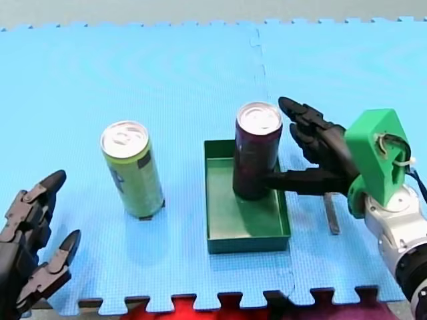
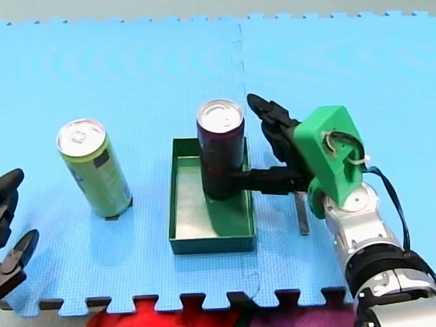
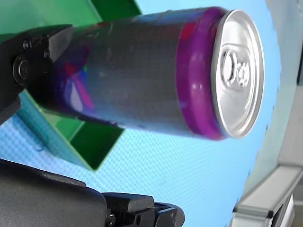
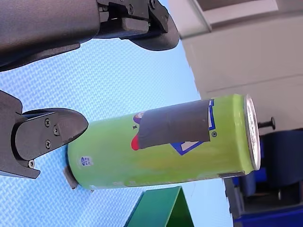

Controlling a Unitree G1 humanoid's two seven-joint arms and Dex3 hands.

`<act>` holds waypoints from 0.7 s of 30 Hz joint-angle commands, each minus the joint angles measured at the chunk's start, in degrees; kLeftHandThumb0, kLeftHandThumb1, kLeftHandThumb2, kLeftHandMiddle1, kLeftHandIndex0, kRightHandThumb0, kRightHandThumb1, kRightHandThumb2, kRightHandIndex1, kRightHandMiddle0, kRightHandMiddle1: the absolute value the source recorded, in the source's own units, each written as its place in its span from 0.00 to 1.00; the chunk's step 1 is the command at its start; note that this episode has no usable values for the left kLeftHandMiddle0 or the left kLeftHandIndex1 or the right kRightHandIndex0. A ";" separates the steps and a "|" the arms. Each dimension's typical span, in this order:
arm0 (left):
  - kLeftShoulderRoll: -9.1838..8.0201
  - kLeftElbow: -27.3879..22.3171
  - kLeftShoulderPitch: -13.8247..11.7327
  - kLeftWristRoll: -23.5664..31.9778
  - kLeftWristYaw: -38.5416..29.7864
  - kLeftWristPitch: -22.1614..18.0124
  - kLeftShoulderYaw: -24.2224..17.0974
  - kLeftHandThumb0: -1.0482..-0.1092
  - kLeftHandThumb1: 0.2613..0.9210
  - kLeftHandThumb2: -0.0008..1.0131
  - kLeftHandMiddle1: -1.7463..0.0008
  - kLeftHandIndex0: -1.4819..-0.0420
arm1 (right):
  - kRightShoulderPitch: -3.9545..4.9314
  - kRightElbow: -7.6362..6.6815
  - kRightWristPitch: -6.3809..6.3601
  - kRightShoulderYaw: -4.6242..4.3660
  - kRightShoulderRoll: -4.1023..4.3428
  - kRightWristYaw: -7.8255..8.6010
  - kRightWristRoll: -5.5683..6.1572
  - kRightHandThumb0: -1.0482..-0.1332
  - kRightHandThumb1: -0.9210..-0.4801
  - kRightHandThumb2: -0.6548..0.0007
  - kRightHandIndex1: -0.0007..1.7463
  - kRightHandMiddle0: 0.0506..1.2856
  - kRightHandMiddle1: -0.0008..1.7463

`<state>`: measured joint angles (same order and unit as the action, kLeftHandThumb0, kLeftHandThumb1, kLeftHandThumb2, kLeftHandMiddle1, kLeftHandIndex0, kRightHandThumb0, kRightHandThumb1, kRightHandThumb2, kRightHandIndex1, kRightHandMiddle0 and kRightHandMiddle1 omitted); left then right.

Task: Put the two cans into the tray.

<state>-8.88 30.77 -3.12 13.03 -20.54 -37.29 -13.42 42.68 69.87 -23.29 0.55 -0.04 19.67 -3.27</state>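
The right hand reaches in from the mat's right edge. Its thumb lies across the lower body of the purple can, while the other two fingers stand just beside the can's top, a sliver of blue between them. The first wrist view makes that gap plain. One finger presses the can near its base, and the others sit well off its side with mat visible between, so the fingers are apart and not clamped round it. That view also shows the can's purple shoulder band and pull tab up close.

The purple can stands upright inside the green tray, against its far right corner. A green bracket sits on the right wrist.

The second wrist view shows the green can side-on, with a dark patch on its label, black fingers near its base but not touching, and a corner of the tray beside it. Behind are a pale wall and a dark blue object.

In the head views the green can stands upright on the blue foam mat, left of the tray and apart from it. A small grey strip lies just right of the tray. The left hand is at the mat's near left corner, holding nothing, well apart from the green can.
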 commanded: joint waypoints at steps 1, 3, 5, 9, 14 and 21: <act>-0.13 0.32 -0.01 0.39 -0.07 -0.41 -0.21 0.00 1.00 0.56 1.00 0.96 | -0.05 -0.06 -0.25 0.53 1.30 0.78 0.46 0.33 0.64 1.00 0.00 0.04 0.00; -0.14 0.49 -0.03 0.43 -0.14 -0.54 -0.26 0.00 1.00 0.56 1.00 0.96 | -0.12 -0.19 -0.30 0.79 1.92 1.42 0.73 0.34 0.64 1.00 0.00 0.04 0.00; -0.19 0.71 0.01 0.50 -0.25 -0.68 -0.33 0.00 1.00 0.56 1.00 0.96 | -0.19 -0.32 -0.31 0.97 2.40 1.92 0.90 0.34 0.65 1.00 0.00 0.04 0.00; -0.27 1.15 0.14 0.64 -0.40 -0.91 -0.46 0.00 1.00 0.56 1.00 0.96 | -0.31 -0.39 -0.32 1.15 2.89 2.36 0.99 0.34 0.65 1.00 0.00 0.04 0.00; -0.58 1.48 0.23 0.80 -0.71 -1.09 -0.65 0.00 1.00 0.56 1.00 0.96 | -0.39 -0.66 -0.31 1.37 3.37 2.67 1.11 0.34 0.65 1.00 0.00 0.04 0.00; -0.80 2.13 0.40 0.95 -1.14 -1.46 -0.80 0.00 1.00 0.56 1.00 0.96 | -0.81 -0.97 -0.50 2.09 4.31 2.70 1.53 0.35 0.64 1.00 0.00 0.04 0.00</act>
<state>-9.34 32.70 -2.84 13.80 -21.63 -38.45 -14.02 42.07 69.11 -23.49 2.29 3.66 22.41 -2.15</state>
